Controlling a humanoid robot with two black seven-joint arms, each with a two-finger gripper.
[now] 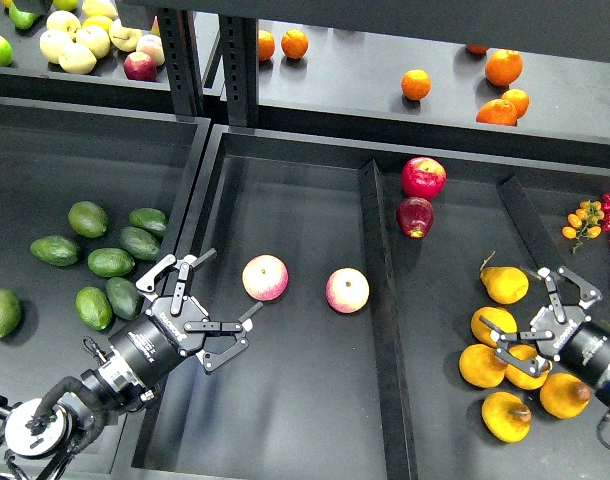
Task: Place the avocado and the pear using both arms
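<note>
The dark green avocado (125, 297) lies at the near right of a group of avocados in the left tray (45, 180). My left gripper (231, 288) is open and empty just to its right, over the tray wall. A golden pear (506, 416) lies free at the front of the right compartment, among several other pears (505, 285). My right gripper (520, 310) is open and empty, hovering over the pear pile behind that pear.
Two pink-and-yellow apples (265, 277) (347, 290) lie in the middle compartment just beyond my left gripper. Two red apples (423, 177) lie at the back. A divider (377, 300) separates the compartments. Oranges (503, 68) sit on the shelf, and small tomatoes (585, 215) lie far right.
</note>
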